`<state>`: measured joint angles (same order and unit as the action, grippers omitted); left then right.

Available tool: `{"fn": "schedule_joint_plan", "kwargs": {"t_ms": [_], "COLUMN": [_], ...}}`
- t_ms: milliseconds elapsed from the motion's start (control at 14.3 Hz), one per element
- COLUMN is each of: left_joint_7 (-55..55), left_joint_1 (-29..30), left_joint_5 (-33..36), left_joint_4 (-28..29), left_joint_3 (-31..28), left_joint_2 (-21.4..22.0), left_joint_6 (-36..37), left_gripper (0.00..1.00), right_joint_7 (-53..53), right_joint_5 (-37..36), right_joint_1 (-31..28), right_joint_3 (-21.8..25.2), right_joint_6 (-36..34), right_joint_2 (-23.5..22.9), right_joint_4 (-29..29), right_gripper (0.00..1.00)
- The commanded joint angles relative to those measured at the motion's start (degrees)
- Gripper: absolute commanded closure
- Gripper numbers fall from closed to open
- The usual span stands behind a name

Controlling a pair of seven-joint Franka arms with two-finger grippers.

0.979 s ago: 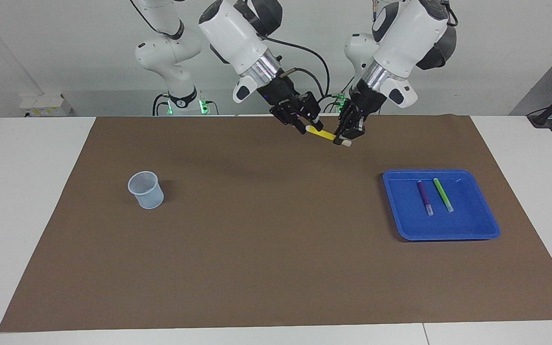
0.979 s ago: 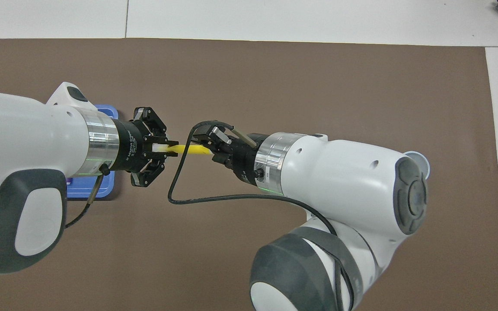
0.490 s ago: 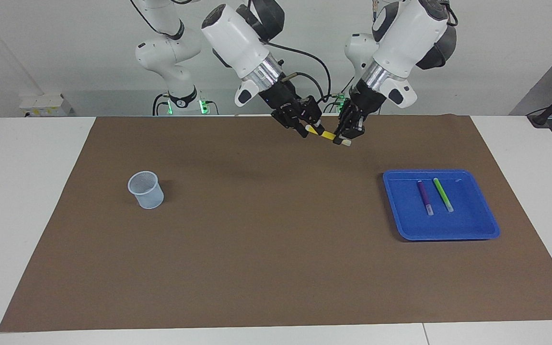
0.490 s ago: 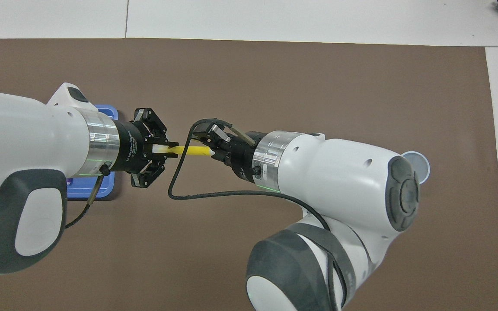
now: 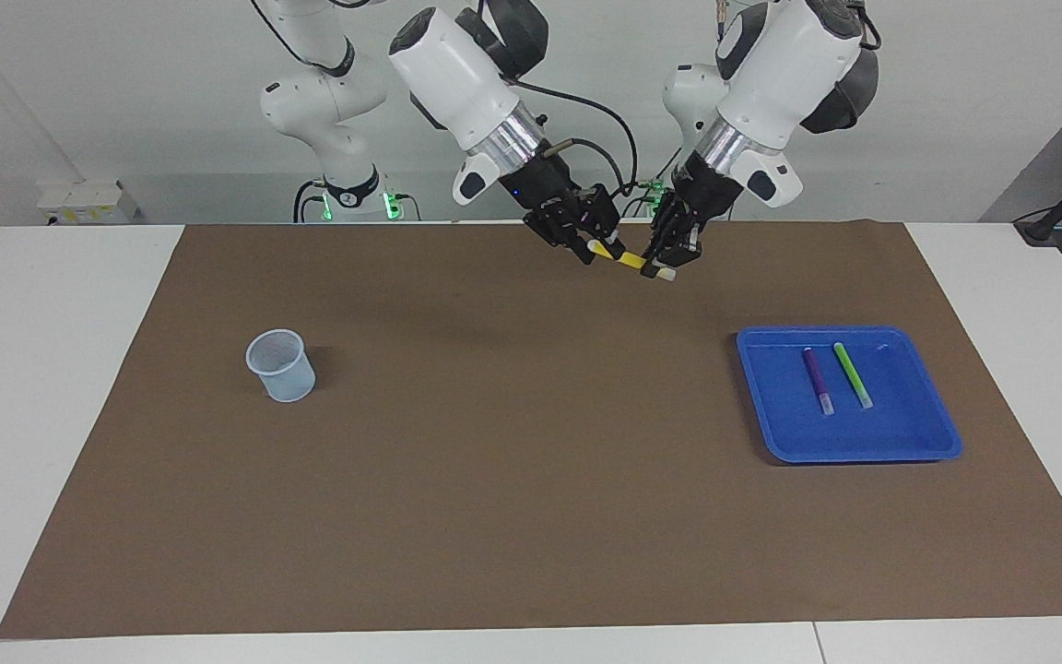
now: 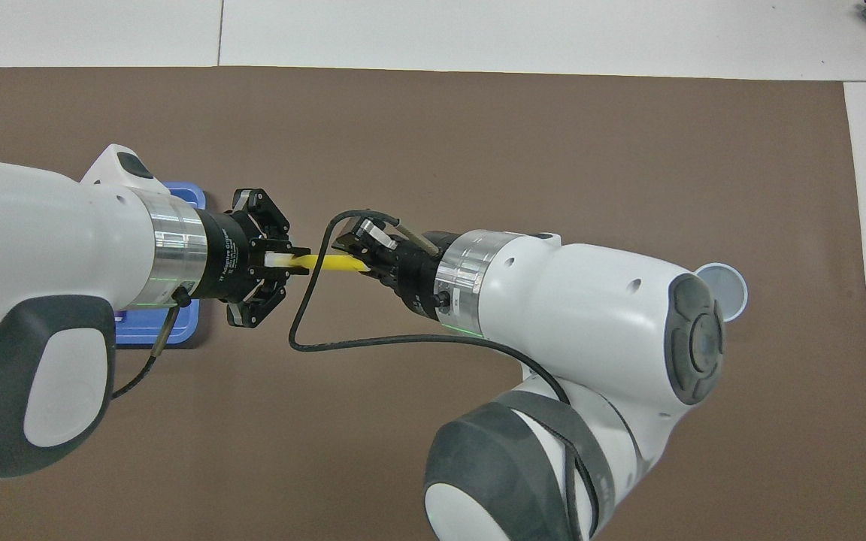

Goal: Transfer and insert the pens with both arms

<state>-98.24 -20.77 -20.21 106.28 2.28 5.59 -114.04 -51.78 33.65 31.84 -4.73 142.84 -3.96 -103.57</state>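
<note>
Aloft, yellow pen (image 5: 631, 262) (image 6: 331, 261) bridging both end effectors — left (image 5: 663, 267) (image 6: 283, 261), right (image 5: 594, 247) (image 6: 361, 259).

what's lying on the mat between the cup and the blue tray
Nothing: in the facing view the brown mat is bare between the cup and the tray. The purple and green pens lie inside the tray.

Robotics lab / test cell. Evidence: two white robot arms (image 5: 457, 69) mounted at a white bench (image 5: 52, 369) w/ brown mat (image 5: 494, 461); bare pale wall, exposed cabling (image 6: 373, 342), green status LEDs at arm bases, power strip (image 5: 84, 203) on the bench edge. No domestic furnishings.
</note>
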Motion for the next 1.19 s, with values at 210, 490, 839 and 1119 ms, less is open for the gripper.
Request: {"fn": "schedule_joint_plan", "kwargs": {"t_ms": [210, 490, 839, 1119], "left_joint_7": [-1.07, -1.16, -1.6, -1.86], "left_joint_1": [-0.94, -0.94, -0.94, -1.03], "left_joint_5": [-0.88, -0.88, -0.88, -0.88], "left_joint_4": [1.65, 1.65, 1.57, 1.57], "left_joint_3": [-0.7, -0.7, -0.7, -0.7], "left_joint_2": [1.88, 1.88, 1.88, 1.88], "left_joint_6": [0.4, 0.31, 0.4, 0.49], "left_gripper": [1.0, 1.0, 1.0, 1.0], "right_joint_7": [-0.25, 0.1, -0.51, -0.25], "right_joint_5": [1.6, 1.6, 2.65, 2.74], "right_joint_1": [0.24, 0.24, 1.38, 1.74], "right_joint_3": [0.07, 0.07, -0.19, -0.19], "right_joint_6": [1.21, 1.21, 1.21, 1.21], "right_joint_2": [-0.17, -0.17, -0.17, -0.08], "right_joint_4": [-0.05, -0.05, 0.3, 0.21], "right_gripper": [0.66, 0.75, 0.41, 0.42]}}
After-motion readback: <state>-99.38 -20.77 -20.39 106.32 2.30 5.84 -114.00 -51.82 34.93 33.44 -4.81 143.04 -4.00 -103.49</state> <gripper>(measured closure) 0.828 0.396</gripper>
